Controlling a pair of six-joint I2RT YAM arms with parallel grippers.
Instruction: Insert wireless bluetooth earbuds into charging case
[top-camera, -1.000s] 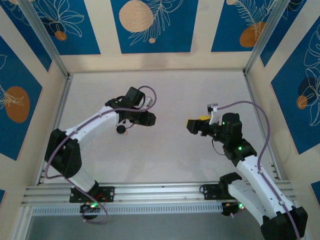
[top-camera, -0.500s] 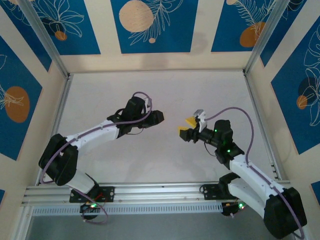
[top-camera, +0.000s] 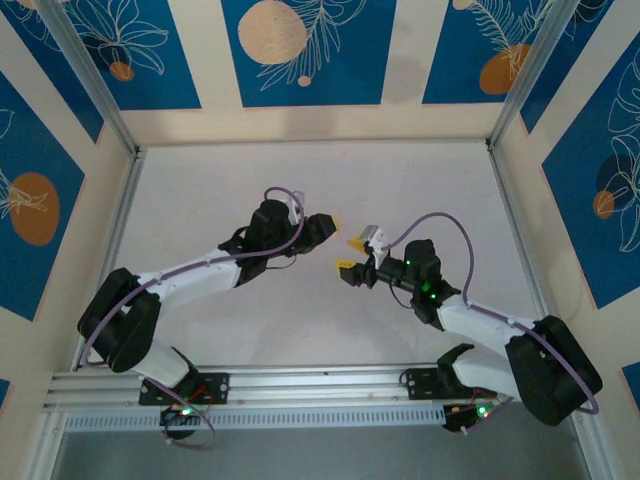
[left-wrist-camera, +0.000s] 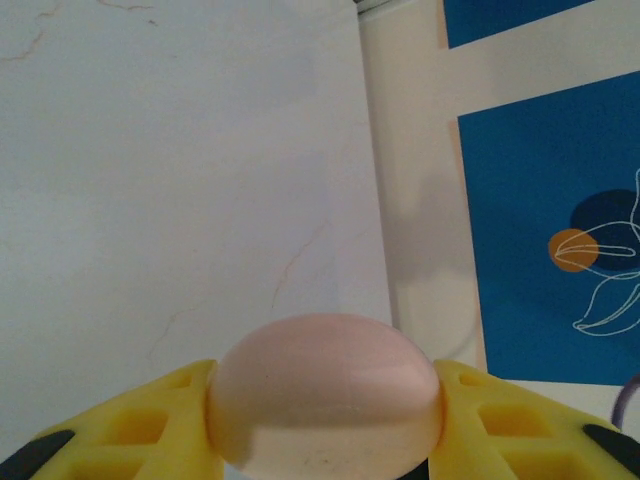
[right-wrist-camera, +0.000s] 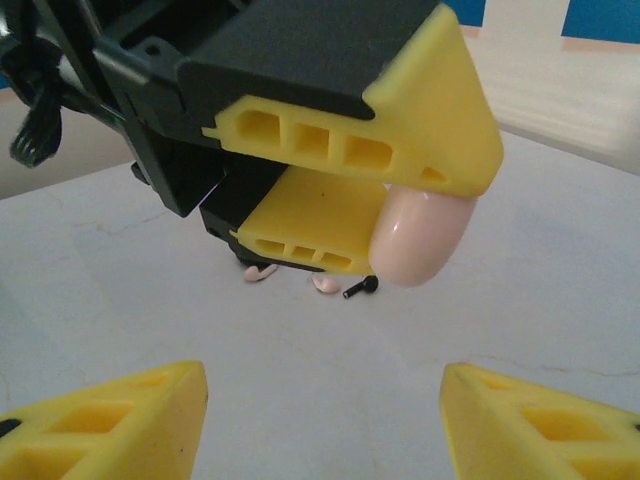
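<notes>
My left gripper is shut on the charging case, a smooth, pale pink, rounded shell pinched between its yellow fingers. In the right wrist view the case sticks out from those fingers, raised above the table. One small black earbud with a short stem lies on the table below and behind the case. My right gripper is open, nothing between its fingers, and faces the case from a short distance. In the top view the right gripper sits just right of the left one.
Two small pale pink pieces lie on the white table beside the black earbud. Patterned blue and cream walls and metal rails enclose the table. The two arms meet near its middle.
Both arms have swung toward the table's middle, and the two grippers now face each other closely. The right gripper's jaws have narrowed somewhat. The left gripper's hold is unchanged.
</notes>
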